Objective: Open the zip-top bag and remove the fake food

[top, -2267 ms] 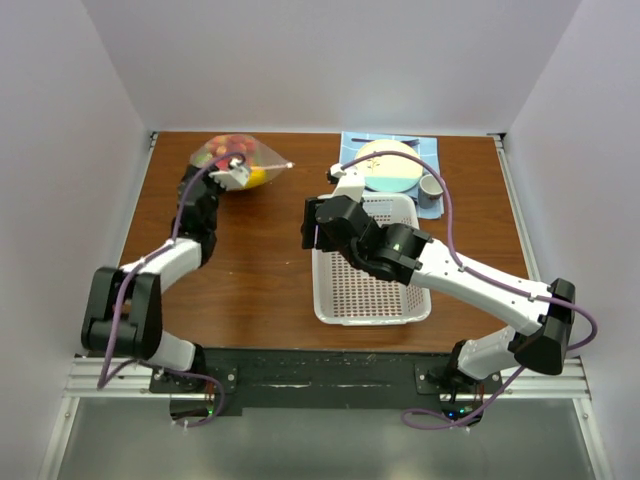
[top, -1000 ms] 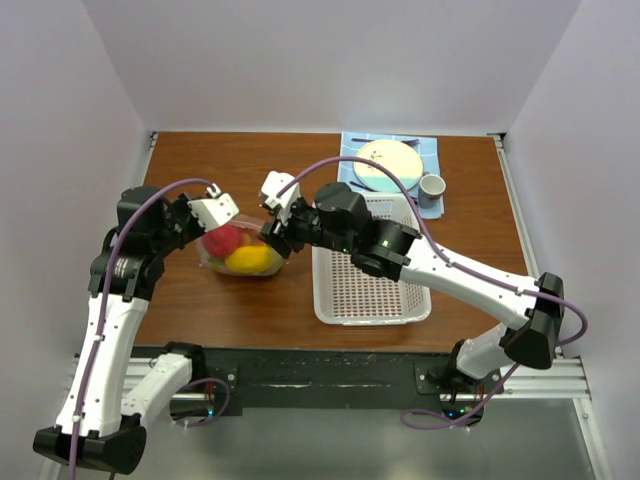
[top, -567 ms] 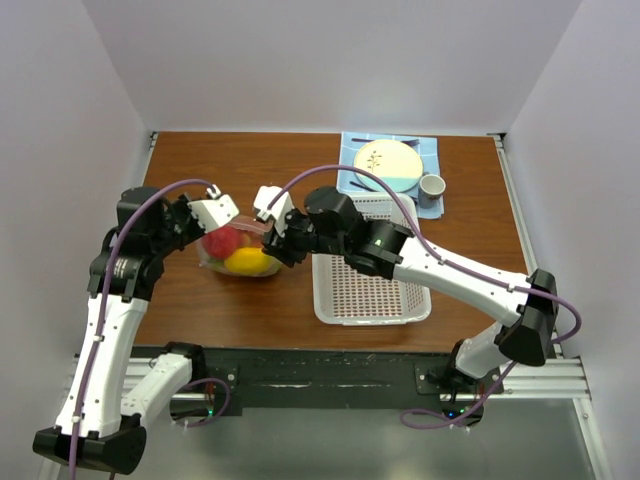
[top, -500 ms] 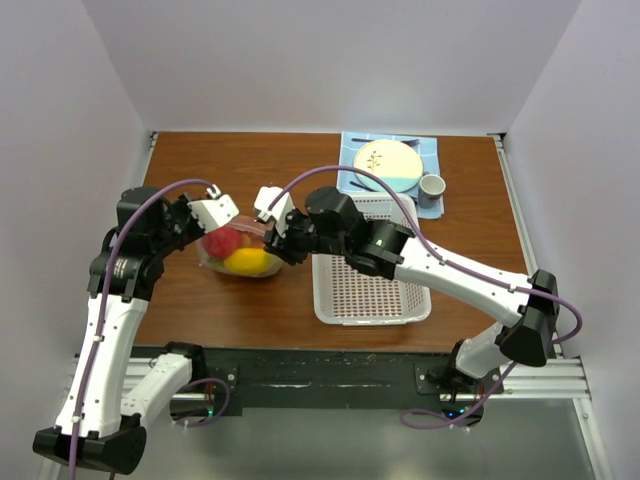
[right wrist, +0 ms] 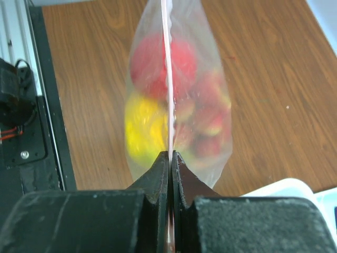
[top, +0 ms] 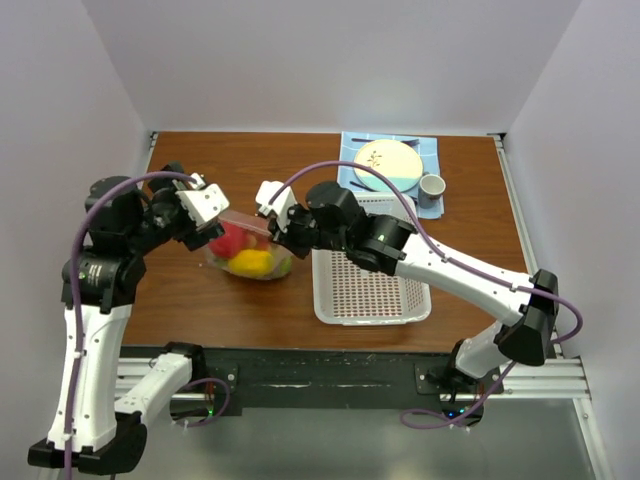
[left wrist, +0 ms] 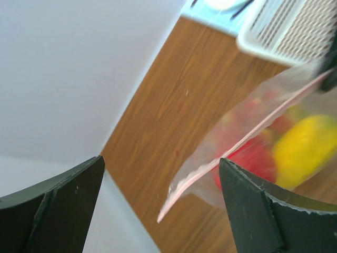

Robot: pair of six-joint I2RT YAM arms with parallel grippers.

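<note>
Left jaws opened; clear zip-top bag [top: 250,250] bulges with red, yellow fake food [top: 252,262].

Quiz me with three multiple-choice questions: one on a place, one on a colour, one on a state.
1. The white basket lies: A) to the robot's right of the zip-top bag; B) to its left; C) inside it.
2. The big fake fruit beside the red fruit is: A) blue; B) yellow; C) black.
3. The right end effector is: A) wide open; B) shut on the bag's edge; C) gripping the basket.
Answers: 1A, the top view shows it; 2B, yellow shows through the plastic; 3B, its jaws pinch the strip.
</note>
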